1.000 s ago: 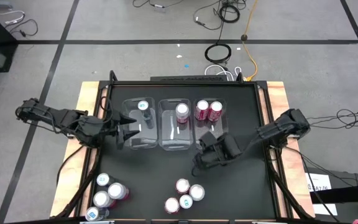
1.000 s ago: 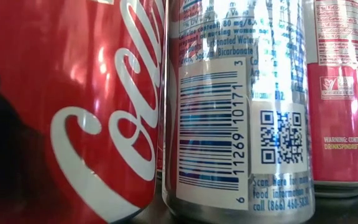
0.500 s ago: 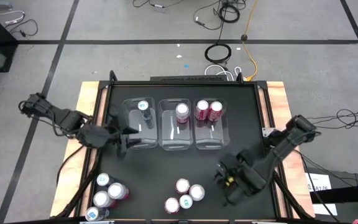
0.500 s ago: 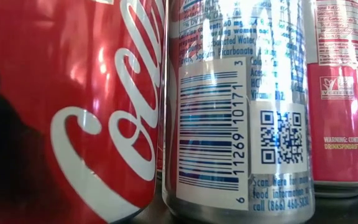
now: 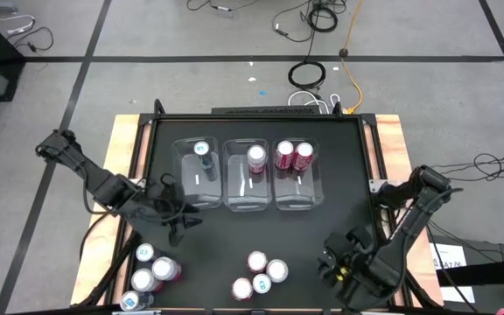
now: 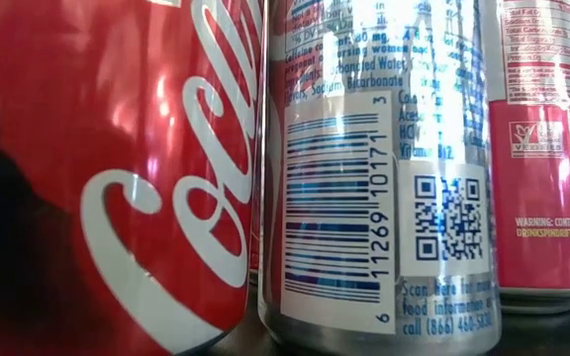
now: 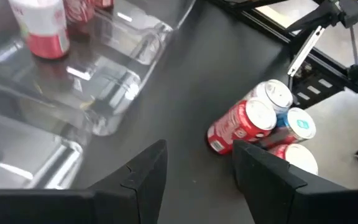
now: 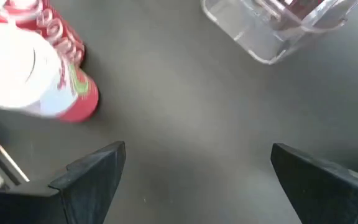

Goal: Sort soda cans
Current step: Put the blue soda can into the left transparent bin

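While your overhead view shows both arms, only the wrist views show each set of jaws apart and empty. Left gripper hangs at 8 o'clock near four soda cans; right gripper sits at 4 o'clock on the bench.

Robotics lab, taped concrete floor, loose cables, black worktable
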